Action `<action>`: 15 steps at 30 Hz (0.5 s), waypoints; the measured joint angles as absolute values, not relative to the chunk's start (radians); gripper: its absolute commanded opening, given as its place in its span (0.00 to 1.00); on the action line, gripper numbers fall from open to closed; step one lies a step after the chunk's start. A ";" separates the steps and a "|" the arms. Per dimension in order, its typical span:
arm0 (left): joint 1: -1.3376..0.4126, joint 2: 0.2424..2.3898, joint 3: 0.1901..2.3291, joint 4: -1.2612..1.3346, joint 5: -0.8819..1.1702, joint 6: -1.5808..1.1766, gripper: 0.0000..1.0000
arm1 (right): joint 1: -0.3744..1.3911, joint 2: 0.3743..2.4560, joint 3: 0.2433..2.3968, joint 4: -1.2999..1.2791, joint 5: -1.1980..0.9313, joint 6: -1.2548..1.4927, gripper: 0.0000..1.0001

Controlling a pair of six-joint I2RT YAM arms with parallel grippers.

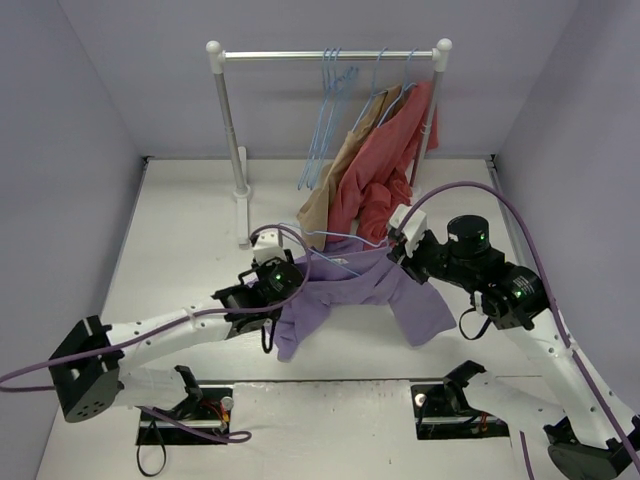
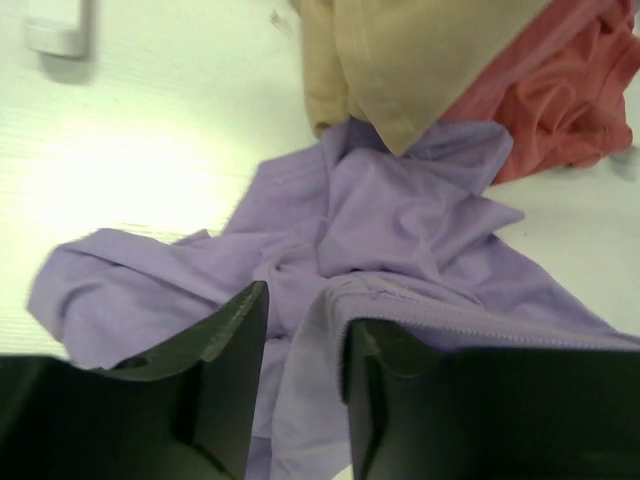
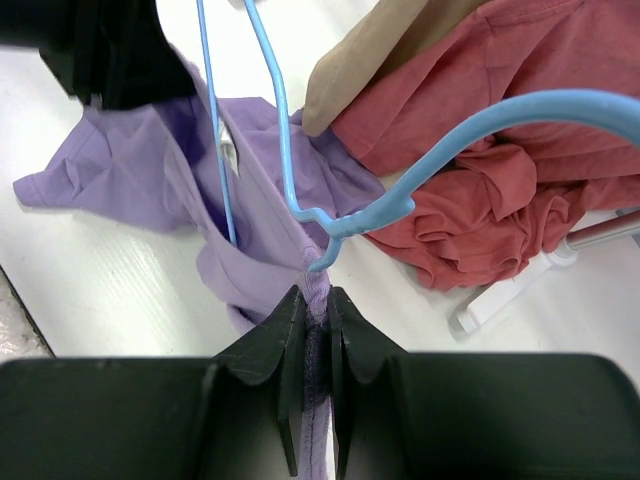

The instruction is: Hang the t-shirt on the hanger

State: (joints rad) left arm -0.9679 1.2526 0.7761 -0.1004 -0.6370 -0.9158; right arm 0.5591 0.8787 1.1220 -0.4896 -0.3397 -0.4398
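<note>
Right wrist view: the t-shirt [image 3: 120, 170] droops onto the table [image 3: 100, 270], the hanger [image 3: 280, 150] only partly inside its neck, my right gripper [image 3: 315, 310] pinching the collar hem, my left gripper [image 2: 305, 310] narrowed on a fold; seating both shoulders is, I judge, not yet done.

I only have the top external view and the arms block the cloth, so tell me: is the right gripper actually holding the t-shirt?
Observer: Yes. On the right wrist view the right gripper is pinched shut on a bunched edge of the t-shirt.
Operator: And the hanger?
Observer: The twisted neck of the hanger sits just beyond those fingertips, and its hook arches across in front of the brick-red garment.
Operator: Left side?
Observer: On the left wrist view a stitched hem of the t-shirt runs between the fingers of the left gripper. I cannot tell whether they grip it.
</note>
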 measured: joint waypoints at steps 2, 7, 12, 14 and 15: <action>-0.932 1.216 0.777 -0.122 -0.622 -0.896 0.18 | 0.560 0.873 1.119 -0.490 -0.340 -0.438 0.00; -0.848 1.142 0.801 -0.178 -0.580 -0.825 0.17 | 0.565 0.869 1.118 -0.490 -0.341 -0.434 0.00; -0.788 1.119 0.888 -0.258 -0.526 -0.733 0.17 | 0.567 0.870 1.112 -0.489 -0.341 -0.434 0.00; -0.759 1.119 0.936 -0.290 -0.510 -0.699 0.18 | 0.573 0.870 1.109 -0.488 -0.343 -0.433 0.00; -0.747 1.118 0.960 -0.305 -0.505 -0.682 0.17 | 0.575 0.870 1.106 -0.486 -0.345 -0.433 0.00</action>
State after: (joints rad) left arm -0.7469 1.1177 0.9602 -0.3053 -0.5051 -0.6816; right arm 0.5755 0.8696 1.1065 -0.4857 -0.3452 -0.4327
